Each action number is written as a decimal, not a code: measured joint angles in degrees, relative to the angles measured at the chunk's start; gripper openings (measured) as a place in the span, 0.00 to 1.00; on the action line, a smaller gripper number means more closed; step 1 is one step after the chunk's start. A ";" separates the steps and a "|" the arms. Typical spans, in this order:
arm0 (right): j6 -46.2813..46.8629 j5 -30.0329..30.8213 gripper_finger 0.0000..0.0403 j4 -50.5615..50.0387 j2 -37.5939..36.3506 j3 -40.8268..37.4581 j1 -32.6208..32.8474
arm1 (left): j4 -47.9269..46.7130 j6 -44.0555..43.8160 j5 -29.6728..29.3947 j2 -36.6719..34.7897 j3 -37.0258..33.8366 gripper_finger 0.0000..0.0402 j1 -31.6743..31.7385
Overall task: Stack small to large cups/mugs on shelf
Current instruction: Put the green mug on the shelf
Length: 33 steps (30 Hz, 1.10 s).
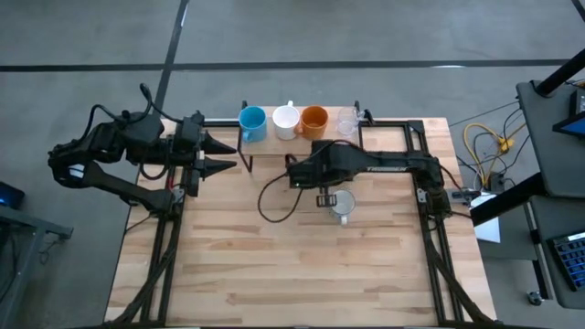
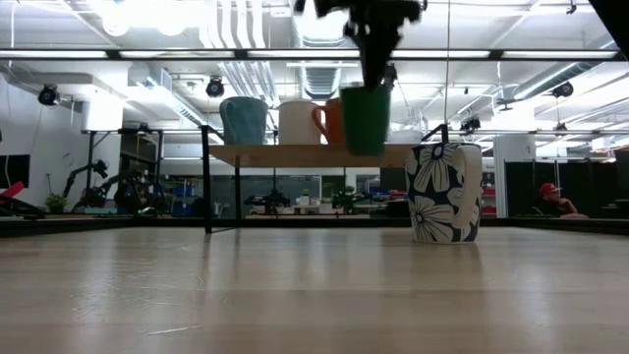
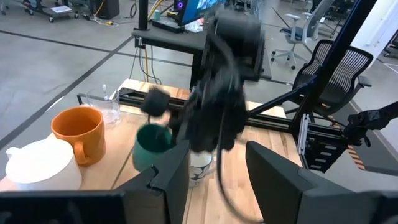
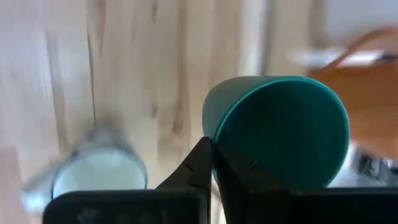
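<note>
Lifting looks right: right hand pinches the teal cup rim, floral mug below; clear the shelf edge. Left hand waits part open.

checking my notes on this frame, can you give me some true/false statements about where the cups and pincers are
1. The right pincer is shut on the rim of the green cup. True.
2. The green cup rests on the tabletop. False: the low view shows it lifted clear of the tabletop, in front of the shelf.
3. The blue cup, a white mug and the orange mug stand in a row on the shelf. True.
4. The flowered white mug is on the shelf. False: it stands on the tabletop.
5. The left pincer grips the blue cup. False: it is open and empty at the table's left edge.
</note>
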 joint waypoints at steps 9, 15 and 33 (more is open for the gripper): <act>0.69 2.47 0.02 0.64 -6.99 3.76 -2.02 | -0.02 -0.05 0.12 0.02 -0.62 0.35 0.00; 0.72 2.31 0.02 0.54 -9.92 0.32 -6.53 | -0.05 -1.02 0.17 0.04 -0.62 0.35 -0.04; -6.24 -4.85 0.02 0.60 -10.14 -7.51 -14.18 | -0.03 -2.95 0.20 0.07 -0.62 0.35 -0.04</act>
